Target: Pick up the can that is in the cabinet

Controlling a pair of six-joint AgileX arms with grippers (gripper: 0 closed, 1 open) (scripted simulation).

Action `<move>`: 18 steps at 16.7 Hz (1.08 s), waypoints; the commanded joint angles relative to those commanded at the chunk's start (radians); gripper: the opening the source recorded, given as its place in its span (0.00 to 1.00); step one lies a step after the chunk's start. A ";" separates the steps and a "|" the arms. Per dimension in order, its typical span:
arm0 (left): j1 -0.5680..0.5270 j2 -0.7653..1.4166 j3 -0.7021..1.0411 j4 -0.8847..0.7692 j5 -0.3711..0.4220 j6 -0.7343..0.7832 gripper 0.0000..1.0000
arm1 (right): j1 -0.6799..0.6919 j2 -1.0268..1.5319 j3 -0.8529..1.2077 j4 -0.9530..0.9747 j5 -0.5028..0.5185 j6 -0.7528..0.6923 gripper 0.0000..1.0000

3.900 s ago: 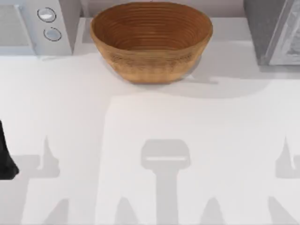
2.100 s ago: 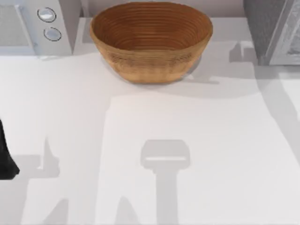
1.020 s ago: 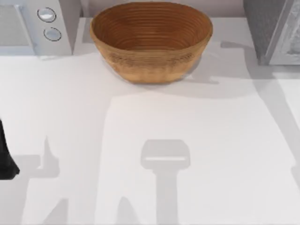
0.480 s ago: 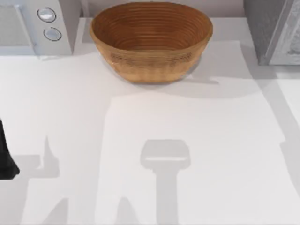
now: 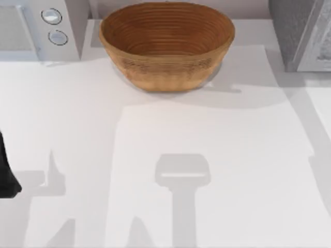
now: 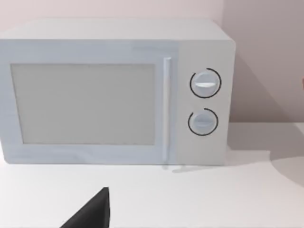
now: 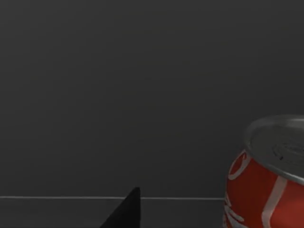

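Standing upright just ahead of the right claw (image 7: 126,211) and off to one side, the can (image 7: 266,175) rests on a dark shelf floor with the cabinet's dark back wall (image 7: 142,95) behind it; its body reads red with white script under a silver lid. One dark fingertip of that claw pokes into the right wrist view, and I cannot tell how wide it stands.

The left claw (image 6: 90,213) sits parked low over the white worktop (image 5: 207,155), a white microwave (image 6: 118,95) ahead of it; its spread is unclear too. Farther back stands a woven bowl (image 5: 166,44).
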 joint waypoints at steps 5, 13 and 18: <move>0.000 0.000 0.000 0.000 0.000 0.000 1.00 | 0.000 0.000 0.000 0.000 0.000 0.000 0.25; 0.000 0.000 0.000 0.000 0.000 0.000 1.00 | 0.000 0.000 0.000 0.000 0.000 0.000 0.00; 0.000 0.000 0.000 0.000 0.000 0.000 1.00 | 0.004 -0.004 0.000 -0.003 0.002 0.001 0.00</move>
